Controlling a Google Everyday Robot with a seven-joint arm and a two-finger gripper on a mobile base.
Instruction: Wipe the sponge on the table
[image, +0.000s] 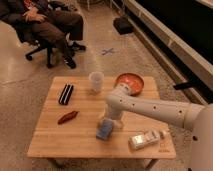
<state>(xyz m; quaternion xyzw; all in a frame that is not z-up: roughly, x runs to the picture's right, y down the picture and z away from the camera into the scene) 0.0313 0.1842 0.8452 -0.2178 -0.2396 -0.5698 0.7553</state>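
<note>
The claw hangs right over the far end of the sponge, spread wide. I honestly can't tell if it's touching the thing or just above it. The sponge itself lies flat on the worktop, in the half nearer the camera.

Stuff that could go sideways from here, my guesses only:

- The sponge looks soft, so if the claw presses on one end it could fold up or skid out instead of dragging flat. Then you'd get metal scraping wood and no wiping.
- The white-and-yellow packet lies near the sponge on the arm's side, close to the worktop's near edge. A stroke that way probably shoves it off onto the floor.
- The dark red oblong thing is on the sponge's other side, a bit further off. A long stroke reaches it too.
- The arm stretches over the worktop beyond the sponge, with the orange bowl and the clear cup well past it. A big swing of the forearm could clip the bowl, and the cup looks tippy.
- The black bar is far enough from the sponge that I wouldn't worry about it.
</note>
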